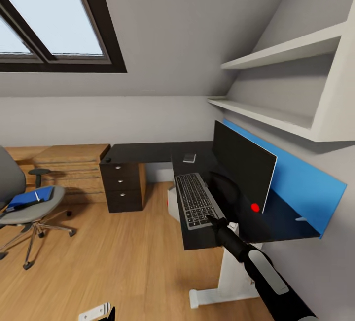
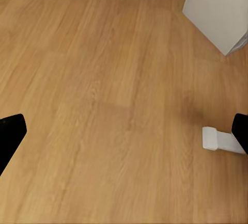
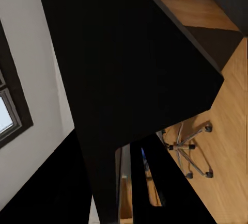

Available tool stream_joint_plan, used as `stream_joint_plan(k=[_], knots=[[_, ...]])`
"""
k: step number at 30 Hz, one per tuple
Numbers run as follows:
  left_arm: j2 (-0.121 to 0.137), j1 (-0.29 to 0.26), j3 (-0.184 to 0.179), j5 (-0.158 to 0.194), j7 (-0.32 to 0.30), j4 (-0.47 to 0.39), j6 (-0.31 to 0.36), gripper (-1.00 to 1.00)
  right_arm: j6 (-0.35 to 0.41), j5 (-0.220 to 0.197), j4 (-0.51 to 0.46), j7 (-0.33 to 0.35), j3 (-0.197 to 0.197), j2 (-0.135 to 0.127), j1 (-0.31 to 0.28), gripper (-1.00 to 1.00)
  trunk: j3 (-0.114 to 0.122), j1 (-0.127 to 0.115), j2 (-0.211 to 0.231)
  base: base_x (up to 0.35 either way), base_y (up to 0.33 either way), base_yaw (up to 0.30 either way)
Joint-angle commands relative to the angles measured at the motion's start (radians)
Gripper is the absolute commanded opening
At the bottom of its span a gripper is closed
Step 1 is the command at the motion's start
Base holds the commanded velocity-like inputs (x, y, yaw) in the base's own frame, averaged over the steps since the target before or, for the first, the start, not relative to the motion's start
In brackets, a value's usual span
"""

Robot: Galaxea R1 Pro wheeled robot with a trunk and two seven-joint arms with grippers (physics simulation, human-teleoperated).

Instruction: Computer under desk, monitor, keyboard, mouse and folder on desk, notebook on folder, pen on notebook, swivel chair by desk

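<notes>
The black-topped desk carries the monitor with the keyboard lying in front of it. A small grey item, apparently the mouse, rests further back. My right gripper sits at the keyboard's near corner; its jaws are hidden. The light grey computer stands under the desk. At the left, the swivel chair holds flat blue items, the folder and notebook, with the white pen on top. My left gripper hangs open over the floor, also low in the head view.
A black three-drawer unit stands under the desk's left end, beside a low light-wood cabinet. The desk's white foot lies on the wood floor. White shelves hang above the blue back panel. The chair's chrome base shows past the desk edge.
</notes>
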Motion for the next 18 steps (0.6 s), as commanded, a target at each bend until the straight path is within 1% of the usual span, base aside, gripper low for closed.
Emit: stream_joint_plan(k=[1, 3, 8, 10, 15, 18], knots=[[0.001, 0.0, -0.002, 0.009, 0.004, -0.001, -0.003, 1.0, 0.0, -0.011, 0.0, -0.014, -0.002, 0.023, -0.001, -1.0, -0.001, 0.001, -0.001, 0.329, 0.0, 0.0], [0.001, 0.0, -0.002, 0.009, 0.004, -0.001, -0.003, 1.0, -0.003, -0.01, 0.0, -0.025, -0.005, 0.051, -0.001, -1.0, -0.001, 0.001, -0.001, 0.329, 0.0, 0.0], [0.002, 0.0, -0.002, 0.009, 0.004, -0.001, -0.003, 1.0, -0.024, -0.01, 0.0, -0.032, -0.006, 0.084, -0.001, -1.0, -0.001, 0.001, -0.001, 0.329, 0.0, 0.0], [0.002, 0.0, -0.002, 0.009, 0.004, -0.001, -0.003, 1.0, -0.04, -0.011, 0.0, -0.033, -0.006, 0.088, -0.001, -1.0, -0.001, 0.001, -0.001, 0.329, 0.0, 0.0], [0.002, 0.0, -0.002, 0.009, 0.004, -0.001, -0.003, 1.0, -0.118, -0.012, 0.0, -0.038, -0.006, 0.096, -0.001, -1.0, -0.001, 0.001, -0.001, 0.329, 0.0, 0.0], [0.002, 0.0, -0.002, 0.008, 0.004, -0.001, -0.003, 1.0, -0.134, -0.012, 0.001, -0.054, -0.006, 0.1, -0.001, -1.0, -0.001, 0.001, -0.001, 0.329, 0.0, 0.0]])
